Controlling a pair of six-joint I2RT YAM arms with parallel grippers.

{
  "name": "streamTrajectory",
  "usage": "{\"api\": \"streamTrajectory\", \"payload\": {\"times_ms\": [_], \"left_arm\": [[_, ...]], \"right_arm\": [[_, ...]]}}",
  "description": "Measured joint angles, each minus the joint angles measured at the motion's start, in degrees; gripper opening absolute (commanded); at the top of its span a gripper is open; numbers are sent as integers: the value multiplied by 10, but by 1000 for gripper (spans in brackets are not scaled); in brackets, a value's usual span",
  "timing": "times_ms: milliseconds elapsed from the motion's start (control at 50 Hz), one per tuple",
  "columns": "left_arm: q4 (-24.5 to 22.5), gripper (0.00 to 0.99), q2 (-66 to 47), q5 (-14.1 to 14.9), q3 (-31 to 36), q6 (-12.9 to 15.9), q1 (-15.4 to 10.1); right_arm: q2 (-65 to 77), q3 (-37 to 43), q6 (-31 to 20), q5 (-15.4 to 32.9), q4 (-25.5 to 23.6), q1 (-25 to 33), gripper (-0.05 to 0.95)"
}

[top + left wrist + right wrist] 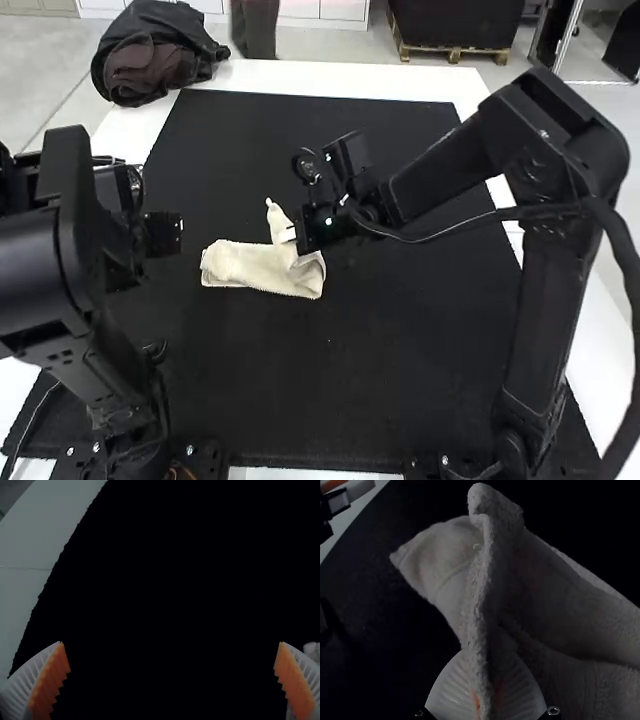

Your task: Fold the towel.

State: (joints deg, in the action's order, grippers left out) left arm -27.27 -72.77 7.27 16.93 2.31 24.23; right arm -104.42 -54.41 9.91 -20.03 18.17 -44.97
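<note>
Edging a black mat [350, 380], white table [300, 78] up top, super roomy lower middle, right gripper [290, 236] pinching bunched towel [245, 265] mid-frame, left gripper [163, 233] wide open, left

No lettering, label, number or sign can be made out on anything here

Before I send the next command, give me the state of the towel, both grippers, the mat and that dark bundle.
Towel: partly raised in a pinched ridge, the rest lying bunched on the mat.
Right gripper: shut on the towel's ridge.
Left gripper: open, empty.
Black mat: spread flat.
Dark bundle: crumpled.
</note>
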Motion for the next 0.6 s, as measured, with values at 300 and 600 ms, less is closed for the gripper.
{"api": "streamTrajectory", "payload": {"times_ms": [300, 600], "left_arm": [[-3, 961, 0, 2, -6, 17, 46], [-2, 961, 0, 13, -7, 24, 55]], "right_arm": [[-64, -65, 7, 5, 6, -34, -23], [-133, -146, 11, 5, 6, -48, -23]]}}
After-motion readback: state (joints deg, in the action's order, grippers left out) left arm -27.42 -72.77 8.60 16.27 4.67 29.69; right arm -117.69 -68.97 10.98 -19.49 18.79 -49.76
